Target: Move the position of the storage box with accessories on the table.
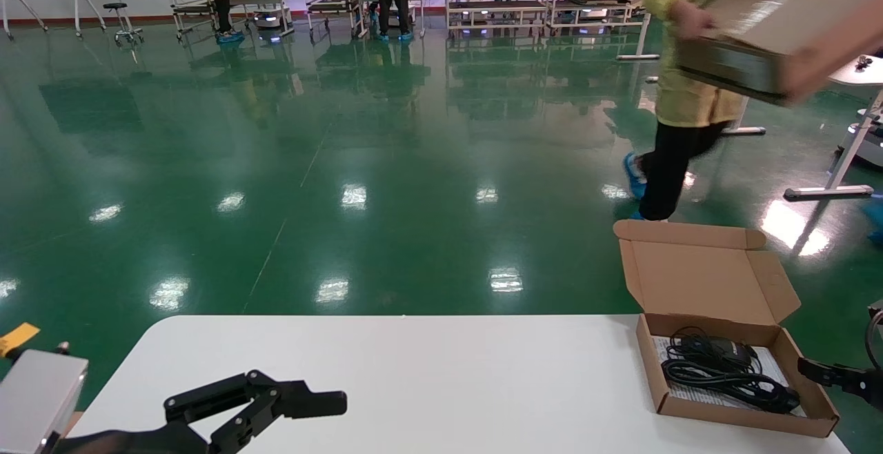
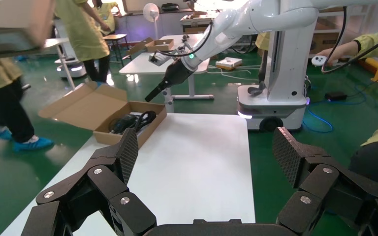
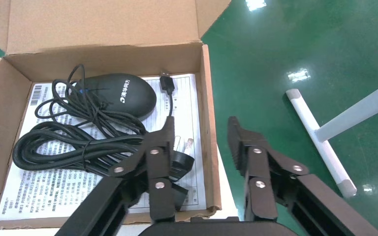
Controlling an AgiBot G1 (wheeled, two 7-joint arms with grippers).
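The brown cardboard storage box [image 1: 814, 392] stands open at the right end of the white table [image 1: 414, 371], lid raised. Inside lie a black mouse [image 3: 123, 96] with coiled cable [image 3: 74, 147] on a white leaflet [image 3: 182, 105]. My right gripper [image 3: 201, 135] is open, straddling the box's right wall [image 3: 209, 123]: one finger inside, one outside. In the head view the right gripper [image 1: 828, 374] sits at the box's right side. My left gripper [image 1: 310, 402] is open and empty, high over the table's front left. The left wrist view shows the box [image 2: 123, 125] far off.
The box is near the table's right edge and back right corner. A person in yellow [image 1: 690, 81] carries a large carton [image 1: 779, 26] behind the table. White desks with T-shaped legs [image 1: 841, 164] stand at the right. Green floor lies beyond.
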